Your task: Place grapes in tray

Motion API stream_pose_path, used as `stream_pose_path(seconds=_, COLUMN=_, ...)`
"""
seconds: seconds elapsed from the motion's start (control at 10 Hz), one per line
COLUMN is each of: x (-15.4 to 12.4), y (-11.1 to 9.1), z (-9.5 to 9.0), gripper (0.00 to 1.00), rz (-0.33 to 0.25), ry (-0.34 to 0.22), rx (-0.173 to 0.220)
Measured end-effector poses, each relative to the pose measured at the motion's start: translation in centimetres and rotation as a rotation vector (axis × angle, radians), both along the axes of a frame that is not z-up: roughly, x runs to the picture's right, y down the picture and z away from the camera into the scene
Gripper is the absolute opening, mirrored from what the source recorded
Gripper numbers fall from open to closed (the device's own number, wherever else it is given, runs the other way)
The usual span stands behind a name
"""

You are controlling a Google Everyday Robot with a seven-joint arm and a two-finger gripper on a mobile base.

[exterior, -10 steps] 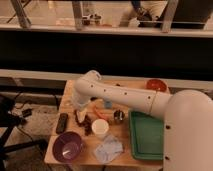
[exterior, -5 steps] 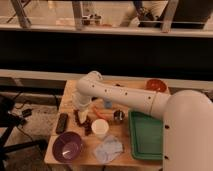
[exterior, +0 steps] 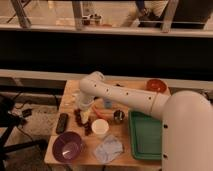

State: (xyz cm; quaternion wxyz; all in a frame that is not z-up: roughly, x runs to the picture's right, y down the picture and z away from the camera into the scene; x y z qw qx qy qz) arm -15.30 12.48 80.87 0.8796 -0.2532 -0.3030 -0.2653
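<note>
The grapes point(exterior: 82, 120) are a dark red-purple bunch lying on the wooden table, just left of the white cup point(exterior: 100, 127). The green tray point(exterior: 147, 136) sits at the table's right front, partly hidden by my arm's white body. My arm reaches from the lower right across the table to the left and bends down. My gripper point(exterior: 86, 111) hangs at its end, right over the top end of the grapes. The gripper hides part of the bunch.
A black remote-like bar point(exterior: 62, 122) lies left of the grapes. A purple bowl point(exterior: 67, 146) and a crumpled pale cloth point(exterior: 107, 149) are at the front. A metal can point(exterior: 119, 116) stands beside the tray, and a red bowl point(exterior: 156, 86) at the back right. Windows stand behind the table.
The arm's elbow has shifted slightly to the right. The gripper stays over the grapes. The grapes and the other objects have not moved.
</note>
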Motion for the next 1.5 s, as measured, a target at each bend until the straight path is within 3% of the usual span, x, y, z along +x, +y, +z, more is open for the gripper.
stream_pose_path(seconds=0.9, x=1.5, y=1.7, z=2.4, gripper=0.8, rz=0.009, ry=0.042, rx=-0.08)
stream_pose_path(seconds=1.5, x=2.3, y=2.5, z=3.5, gripper=0.8, rz=0.033, ry=0.057, rx=-0.103)
